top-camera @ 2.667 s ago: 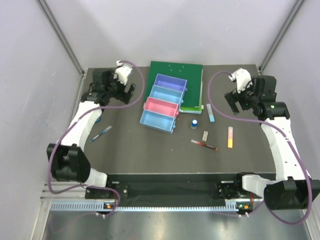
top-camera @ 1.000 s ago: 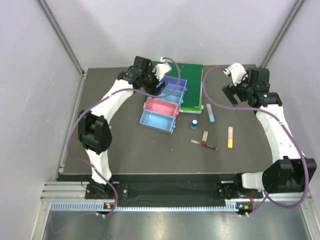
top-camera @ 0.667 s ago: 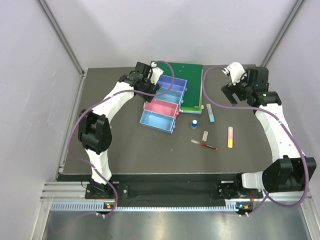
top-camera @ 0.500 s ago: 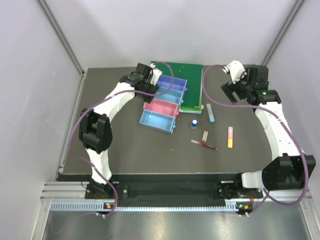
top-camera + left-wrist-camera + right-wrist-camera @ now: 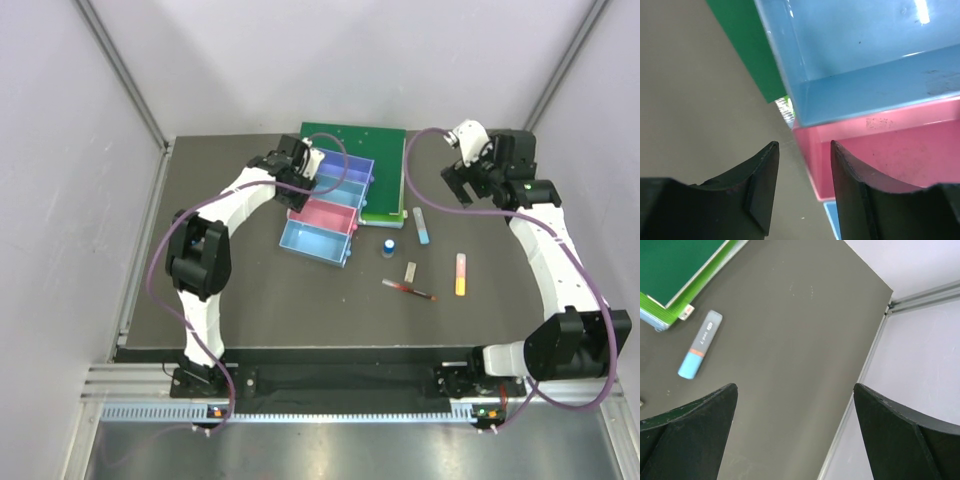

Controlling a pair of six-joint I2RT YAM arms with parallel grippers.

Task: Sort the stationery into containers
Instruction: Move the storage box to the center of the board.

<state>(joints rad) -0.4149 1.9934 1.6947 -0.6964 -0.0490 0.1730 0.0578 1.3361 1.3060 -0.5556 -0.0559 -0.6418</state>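
Note:
Four containers lie side by side: purple tray [image 5: 341, 164], light blue tray [image 5: 333, 188], pink tray [image 5: 323, 213], blue tray [image 5: 317, 241]. My left gripper [image 5: 302, 185] hangs at their left ends. In the left wrist view the left gripper [image 5: 804, 148] is open a narrow way, straddling the end wall of the pink tray [image 5: 890, 155], below the light blue tray [image 5: 865, 60]; nothing is held. My right gripper [image 5: 458, 192] is wide open and empty, over bare table to the right of the blue-white marker [image 5: 421, 225]. A blue-capped bottle [image 5: 388, 246], white eraser [image 5: 410, 270], red pen [image 5: 408, 290] and pink-yellow stick [image 5: 461, 273] lie loose.
A green binder [image 5: 372, 138] lies under the far trays, at the back of the table. The right wrist view shows the right gripper [image 5: 794, 387] over bare table beside the table's right edge rail [image 5: 875, 350], with the marker [image 5: 700, 345] and binder corner [image 5: 675, 270] at its left.
The left gripper has come down and across to the trays' left ends, and its jaws have narrowed. The right arm has barely moved.

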